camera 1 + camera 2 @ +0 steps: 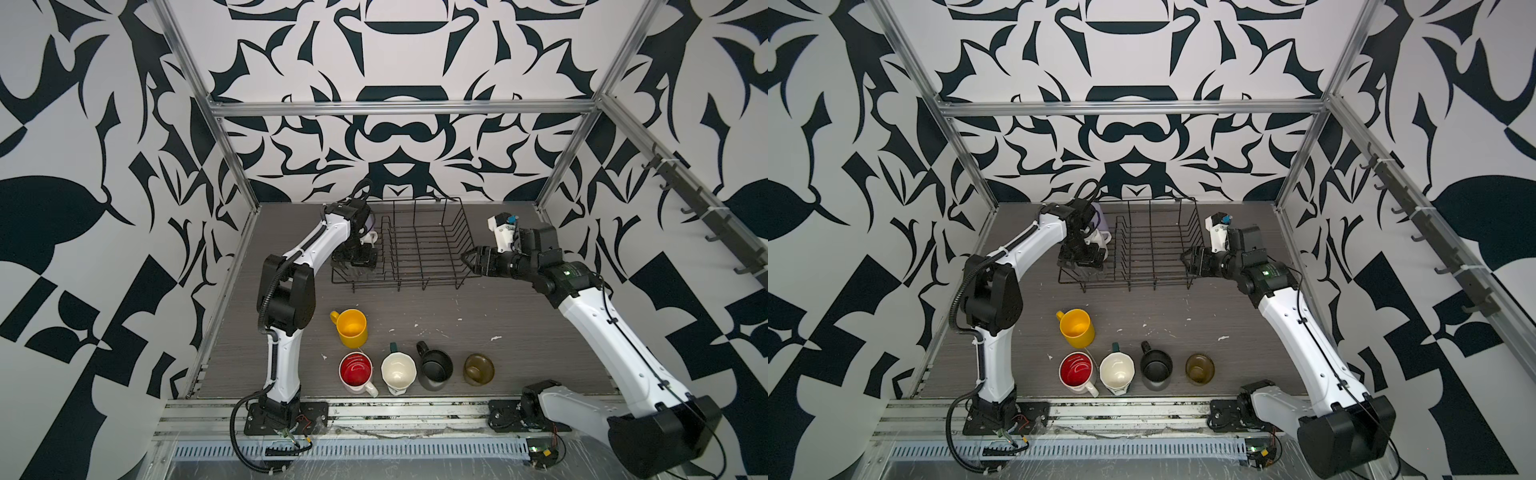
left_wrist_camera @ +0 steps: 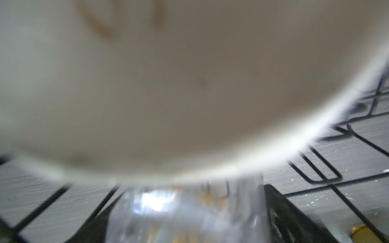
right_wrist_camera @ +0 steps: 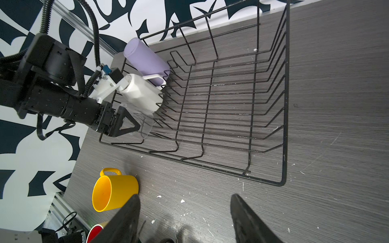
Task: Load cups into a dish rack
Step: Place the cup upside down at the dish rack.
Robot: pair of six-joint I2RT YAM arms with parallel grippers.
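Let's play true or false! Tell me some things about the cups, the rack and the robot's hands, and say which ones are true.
1. The purple tumbler is in the rack. True.
2. The yellow mug is in the rack too. False: it stands on the table, in front of the rack.
3. The right gripper is holding a cup. False: it is open and empty.
4. The black mug stands between the cream mug and the brown cup. True.
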